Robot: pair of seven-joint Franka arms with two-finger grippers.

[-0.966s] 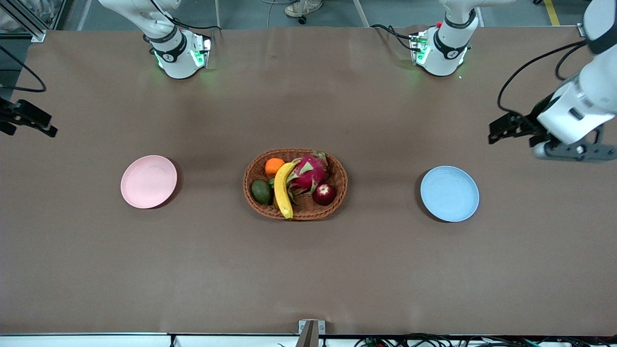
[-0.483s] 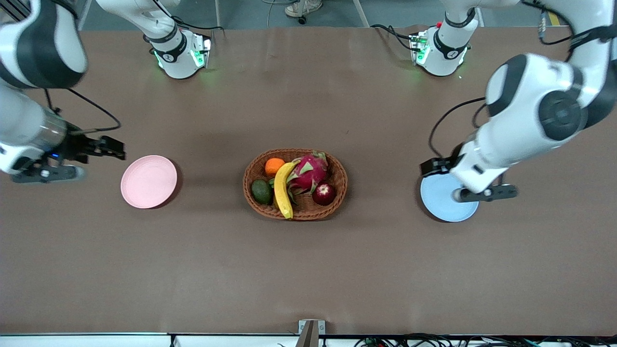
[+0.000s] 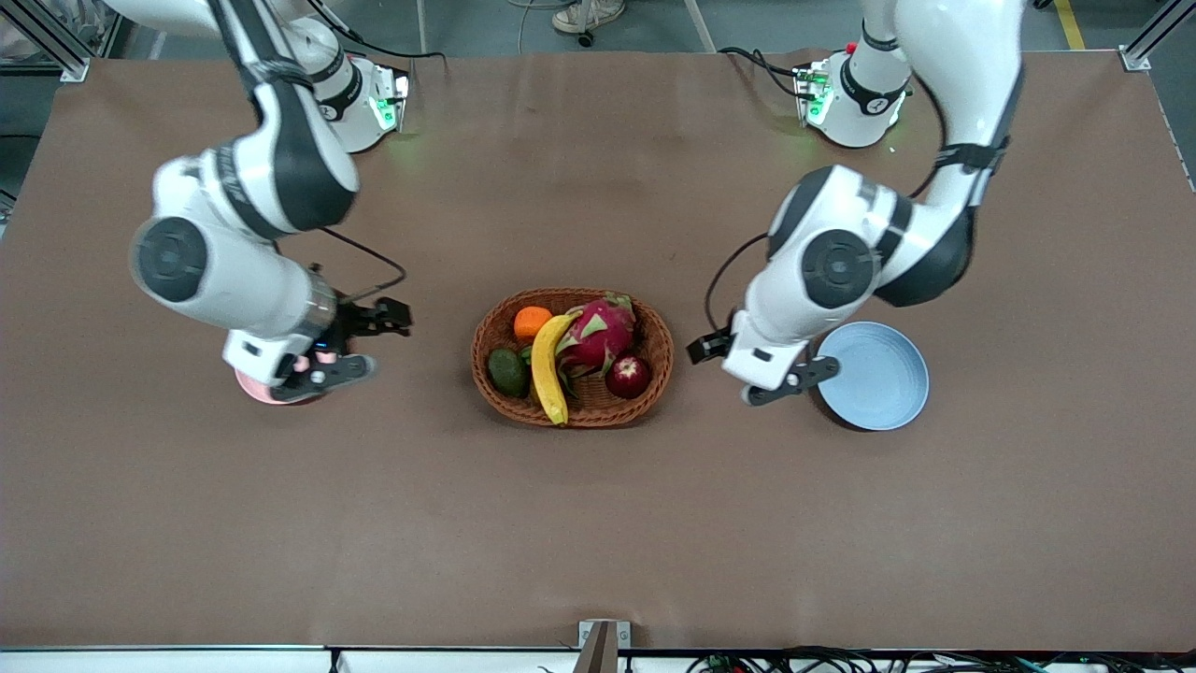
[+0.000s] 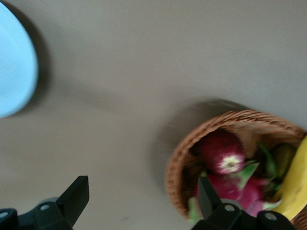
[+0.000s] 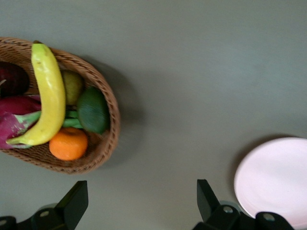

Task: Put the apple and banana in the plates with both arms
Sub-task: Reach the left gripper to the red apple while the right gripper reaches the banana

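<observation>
Both arms had swung in from the table's ends within the last second. A second back the grippers sat out at the edges; now each hung close to the wicker basket (image 3: 572, 357). This read as the approach stage, with nothing picked up yet.

The left gripper (image 3: 703, 348) was over bare table between the basket and the blue plate (image 3: 883, 376), fingers spread wide and empty. In the left wrist view one finger (image 4: 76, 197) stood over bare cloth and the other over the basket's rim, with the apple (image 4: 221, 152) just ahead of them.

The right gripper (image 3: 385, 316) was over the table between the pink plate (image 5: 276, 177) and the basket, fingers likewise wide and empty. The arm hid most of that plate from the front camera. The banana (image 3: 549, 366) lay ahead of these fingers, well apart.

Apple and banana were both in the basket; both plates were bare.

The dragon fruit (image 3: 598, 335) pressed against both targets (the banana leaned on it, and the apple touched its nearer side). The orange (image 3: 532, 322) sat at the banana's farther tip and the avocado (image 3: 507, 371) alongside it. Judged a tight fit for spread fingers; the basket wall was close to the apple.
</observation>
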